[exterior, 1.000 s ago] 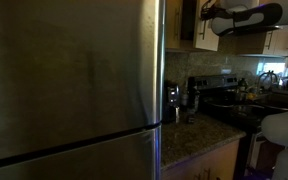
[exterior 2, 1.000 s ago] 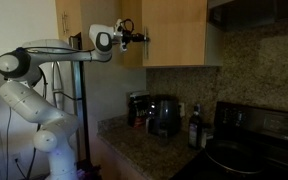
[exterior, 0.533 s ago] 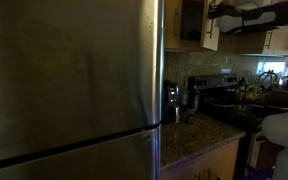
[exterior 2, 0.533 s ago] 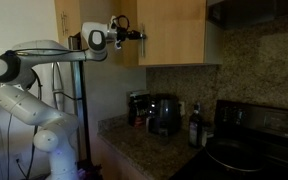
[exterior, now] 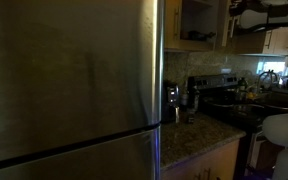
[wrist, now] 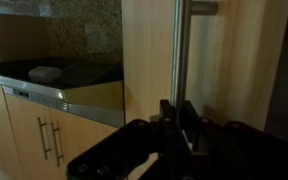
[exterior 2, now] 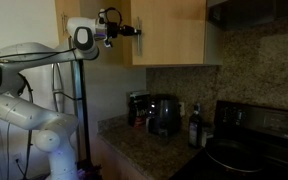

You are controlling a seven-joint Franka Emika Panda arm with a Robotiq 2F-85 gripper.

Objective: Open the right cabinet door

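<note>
A tall stainless-steel fridge [exterior: 69, 80] fills the left and middle of an exterior view, in a dim kitchen. To its right, high up, a wall cabinet [exterior: 194, 20] stands partly open, with a dark interior showing.

In an exterior view, the white robot arm [exterior 2: 24, 100] rises from the lower left and reaches up and right to the wall cabinets. The right cabinet door [exterior 2: 169, 35], a light tan wood panel, hangs high on the wall above the bench [exterior 2: 134, 140], which has a speckled stone top. A black stove [exterior 2: 244, 150] sits at the right end of the bench. A dark air fryer [exterior 2: 164, 115] stands against the far wall, with a dark bottle [exterior 2: 195, 128] just to its right.

In the wrist view, the door [wrist: 234, 60] fills the right half, close to the camera. Its slim metal bar handle [wrist: 182, 50] runs vertically down the panel. The black claw [wrist: 179, 125] comes up from the bottom edge, its fingers [wrist: 168, 115] pressed around the bar, pinching it. In the exterior view the claw [exterior 2: 127, 28] sits at the door's left edge.
</note>
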